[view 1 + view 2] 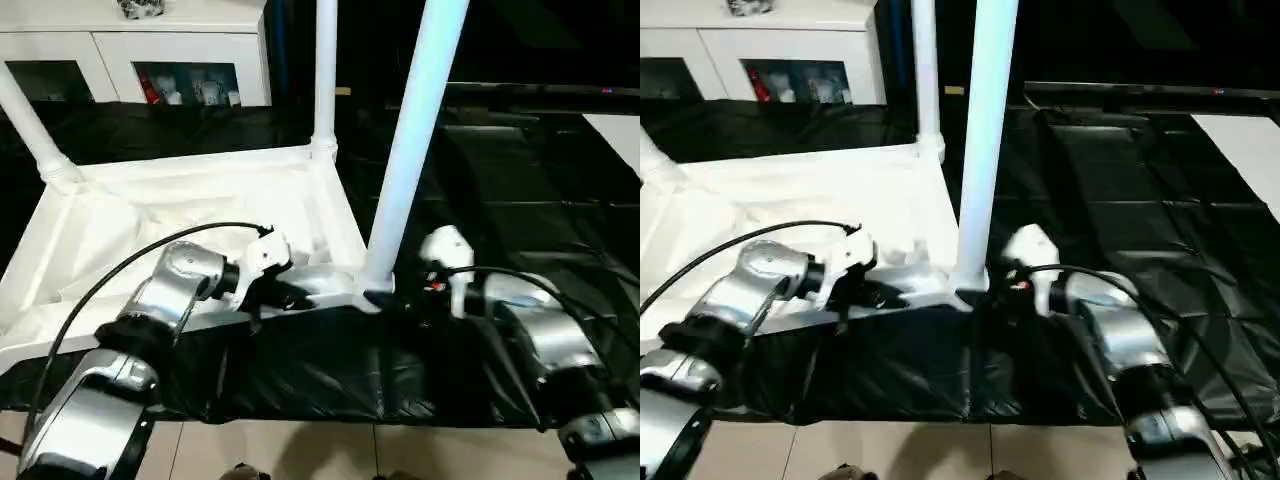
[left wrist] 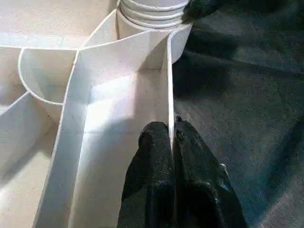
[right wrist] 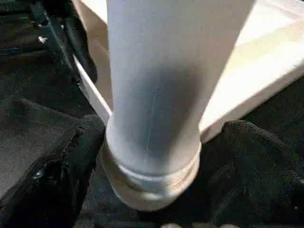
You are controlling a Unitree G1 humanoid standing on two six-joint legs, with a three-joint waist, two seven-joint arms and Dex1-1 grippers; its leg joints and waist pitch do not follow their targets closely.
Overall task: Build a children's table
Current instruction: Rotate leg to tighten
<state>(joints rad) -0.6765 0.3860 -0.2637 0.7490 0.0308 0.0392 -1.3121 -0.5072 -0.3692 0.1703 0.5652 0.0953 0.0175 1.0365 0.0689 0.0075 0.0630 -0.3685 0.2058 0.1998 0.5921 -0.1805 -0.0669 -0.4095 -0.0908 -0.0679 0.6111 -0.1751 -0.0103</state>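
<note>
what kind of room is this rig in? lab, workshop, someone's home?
Probably an indoor lab or demo room, not a home. A large work table draped in black sheeting carries the table top, white cabinets with glass doors line the back wall, and the floor is pale and tiled.

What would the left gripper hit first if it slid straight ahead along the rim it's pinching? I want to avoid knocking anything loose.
Probably the leg seated in the corner socket; the left gripper, shut on the table top's rim, points along that wall toward it.
</note>
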